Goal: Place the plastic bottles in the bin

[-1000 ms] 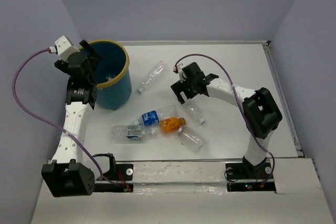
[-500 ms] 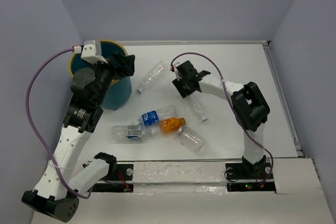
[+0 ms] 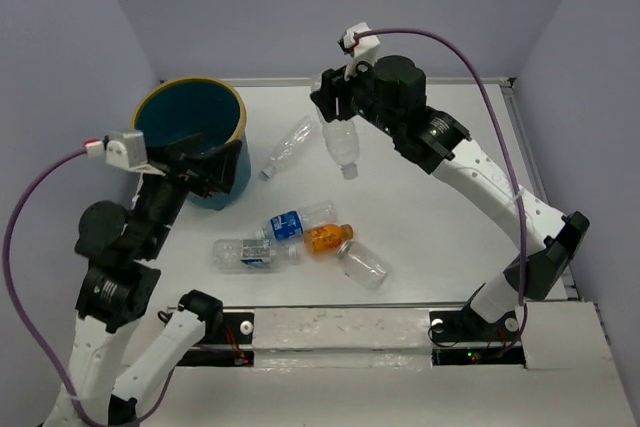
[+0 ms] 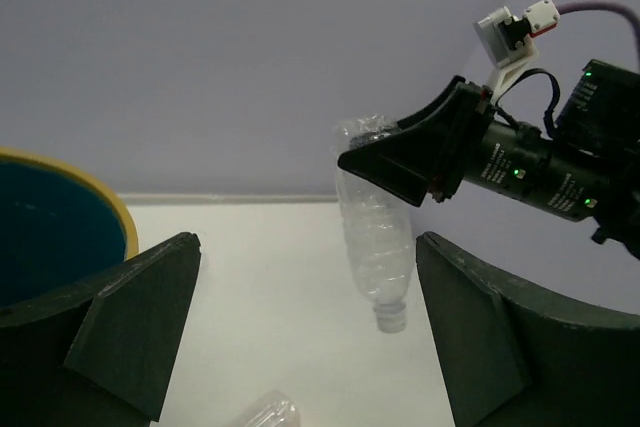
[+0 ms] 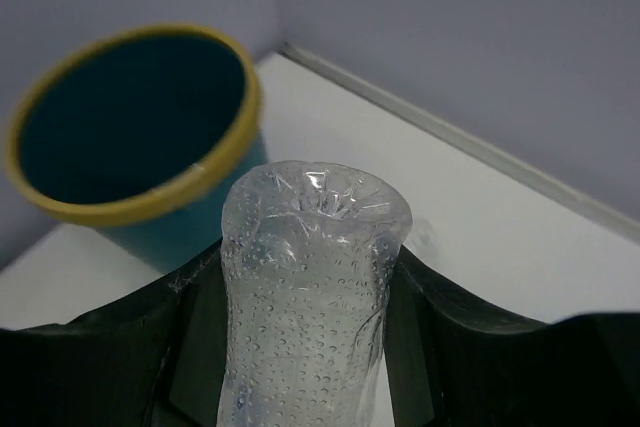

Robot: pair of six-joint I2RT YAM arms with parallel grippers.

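My right gripper [image 3: 340, 115] is raised above the table's back middle, shut on a clear plastic bottle [image 3: 344, 151] that hangs neck down. In the right wrist view the bottle [image 5: 305, 307] fills the gap between the fingers, with the teal bin [image 5: 130, 209] beyond to the left. The bin [image 3: 188, 81] stands at the back left. My left gripper [image 3: 215, 173] hovers open and empty by the bin's front right side. Through its fingers I see the hanging bottle [image 4: 375, 247] and the bin's yellow rim [image 4: 100, 197]. Several more bottles lie on the table.
A clear bottle [image 3: 290, 145] lies right of the bin. Nearer the front lie two blue-labelled bottles [image 3: 300, 219] [image 3: 252, 253], an orange-filled one [image 3: 328, 238] and a clear one [image 3: 364, 264]. A raised ledge [image 3: 520, 147] runs along the table's right side.
The right gripper shut on the clear bottle and lifted it high toward the back. The left arm pulled back from over the bin to its front right side.
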